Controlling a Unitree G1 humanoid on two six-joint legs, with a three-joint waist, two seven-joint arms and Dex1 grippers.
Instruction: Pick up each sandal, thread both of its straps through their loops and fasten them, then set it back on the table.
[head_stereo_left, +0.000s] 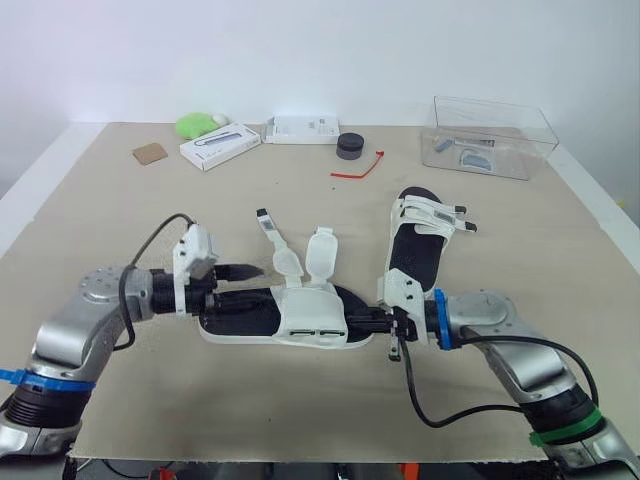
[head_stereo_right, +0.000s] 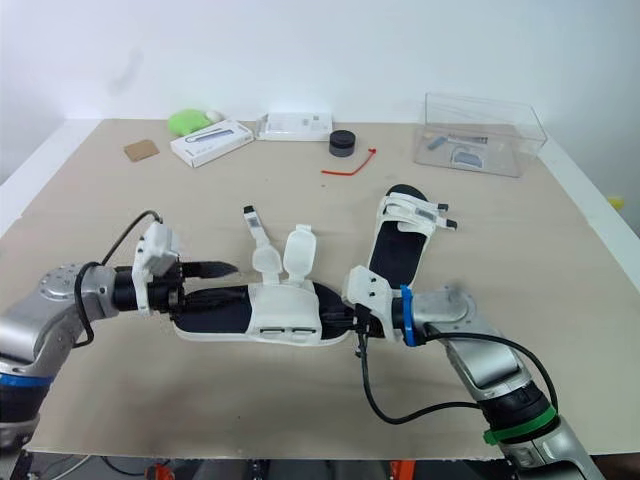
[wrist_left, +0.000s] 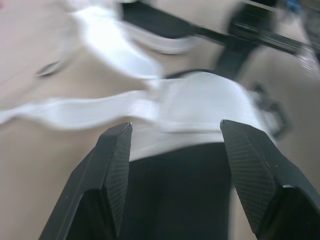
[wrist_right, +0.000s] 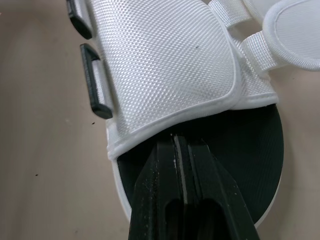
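Observation:
A sandal with a black footbed and white upper lies crosswise near the table's front edge. Its two white straps are loose and spread toward the far side. Two black loops sit on the upper's other edge. My left gripper is open at the heel end, its fingers on either side of the black footbed. My right gripper is shut, lying on the footbed at the toe end, tips at the upper's edge. A second sandal lies at the right, its straps across its upper.
At the back stand a clear plastic box, a black puck, a red tie, two white boxes, a green object and a brown card. Cables trail from both wrists.

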